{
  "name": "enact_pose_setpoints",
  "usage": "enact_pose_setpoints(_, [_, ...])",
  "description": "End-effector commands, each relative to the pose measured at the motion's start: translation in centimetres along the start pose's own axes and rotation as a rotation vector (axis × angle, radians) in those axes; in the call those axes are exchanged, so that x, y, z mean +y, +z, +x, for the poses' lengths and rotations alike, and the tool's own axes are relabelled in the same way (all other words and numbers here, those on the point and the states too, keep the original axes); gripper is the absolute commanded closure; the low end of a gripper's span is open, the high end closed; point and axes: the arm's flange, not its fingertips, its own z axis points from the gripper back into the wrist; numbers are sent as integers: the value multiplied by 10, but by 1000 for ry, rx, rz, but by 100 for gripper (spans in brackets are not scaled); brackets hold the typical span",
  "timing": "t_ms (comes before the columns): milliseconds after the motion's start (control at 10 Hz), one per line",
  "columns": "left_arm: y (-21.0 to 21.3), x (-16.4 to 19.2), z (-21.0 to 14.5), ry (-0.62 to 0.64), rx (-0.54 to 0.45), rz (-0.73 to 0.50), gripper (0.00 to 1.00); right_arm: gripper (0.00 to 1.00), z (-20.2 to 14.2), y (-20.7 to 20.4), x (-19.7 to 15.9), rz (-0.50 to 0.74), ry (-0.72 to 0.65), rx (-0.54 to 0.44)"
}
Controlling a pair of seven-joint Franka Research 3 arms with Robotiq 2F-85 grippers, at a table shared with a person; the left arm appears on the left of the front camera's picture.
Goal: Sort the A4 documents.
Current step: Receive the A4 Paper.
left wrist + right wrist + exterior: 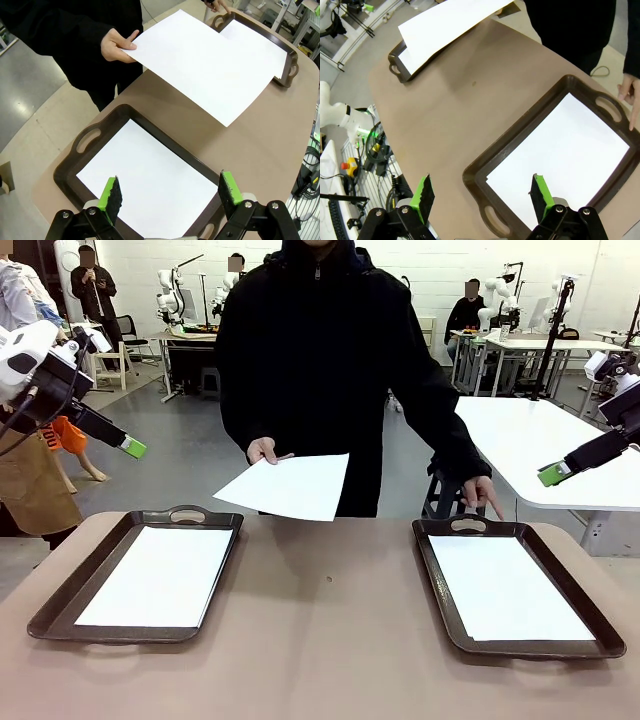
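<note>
Nearest the front camera, the brown tabletop (320, 640) carries two dark brown handled trays; left tray (140, 575) and right tray (515, 585) sit well apart, each rectangular with raised rim and cut-out handles at both short ends; a flat white sheet (160, 575) lies inside the left tray, another sheet (505, 588) inside the right tray, each a little smaller than the tray floor.

Left gripper (133, 447) hangs raised at the picture's left edge, above and outside the left tray, angled down toward the table; jaws fully spread, holding nothing; in its wrist view the green pads (111, 192) frame the left tray's sheet below, well apart from it.

Right gripper (553, 475) hangs raised at the right edge, angled down and inward; jaws likewise wide apart and empty; in its wrist view the right tray's sheet lies between and beneath the fingers, untouched.

Person in a black top stands at the far side; one hand (265, 450) holds a third sheet (288, 486) by its corner, in the air above the table's far edge, between the trays; sheet thin, blank, nearly flat. The other hand (482, 495) points a finger down at the right tray's far handle.
</note>
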Motion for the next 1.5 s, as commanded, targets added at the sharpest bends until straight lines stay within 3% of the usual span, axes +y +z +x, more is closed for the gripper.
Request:
enact_pose_setpoints(0, [0, -1, 0, -7, -2, -2, 0, 0, 0, -1, 0, 8, 6, -4])
enact_pose_setpoints(300, [0, -1, 0, -7, -2, -2, 0, 0, 0, 0, 0, 0, 0, 0])
enact_pose_setpoints(700, [0, -1, 0, -7, -2, -2, 0, 0, 24, -67, -28, 9, -278, -81])
enact_pose_setpoints(900, [0, -1, 0, -7, -2, -2, 0, 0, 40, -93, -35, 66, -333, -118])
enact_pose_setpoints(1200, [0, -1, 0, -7, -2, -2, 0, 0, 62, -140, -43, 146, -536, -251])
enact_pose_setpoints(1400, [0, -1, 0, -7, -2, -2, 0, 0, 71, -180, -42, 207, -622, -261])
